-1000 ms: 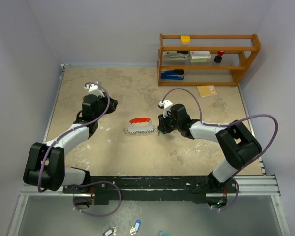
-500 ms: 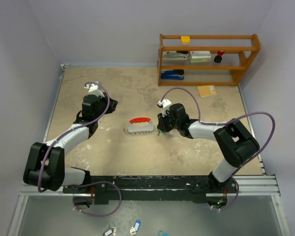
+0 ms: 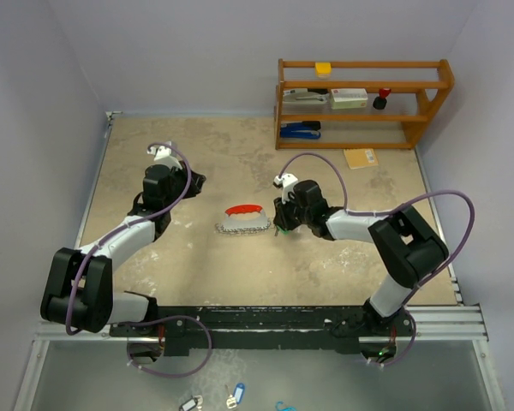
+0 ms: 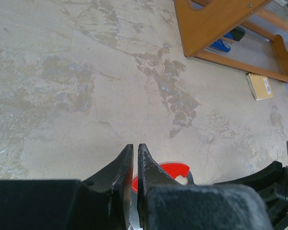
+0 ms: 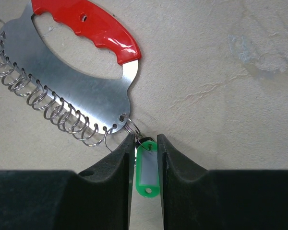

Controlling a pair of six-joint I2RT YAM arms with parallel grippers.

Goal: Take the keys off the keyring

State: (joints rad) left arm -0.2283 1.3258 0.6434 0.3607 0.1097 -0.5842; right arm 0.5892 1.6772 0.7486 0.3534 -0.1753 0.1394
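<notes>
The keyring (image 3: 244, 210) lies mid-table: a red curved handle on a silver metal plate, with a row of wire rings (image 3: 242, 228) along its near edge. In the right wrist view the handle (image 5: 86, 21) is at the top left and the rings (image 5: 38, 100) hang off the plate. The green-tagged key (image 5: 147, 172) hangs from the plate's end ring. My right gripper (image 5: 145, 138) is closing on this tag, just right of the keyring (image 3: 278, 224). My left gripper (image 3: 197, 181) is shut and empty, left of the keyring. Its tips (image 4: 135, 146) hide part of the red handle (image 4: 175, 168).
A wooden shelf (image 3: 364, 103) stands at the back right with a blue stapler (image 3: 301, 130) and boxes. A tan notepad (image 3: 361, 157) lies in front of it. Blue-tagged keys (image 3: 234, 396) lie below the table's near edge.
My right gripper has shifted slightly left, toward the keyring. The left arm and the keyring have not moved.
</notes>
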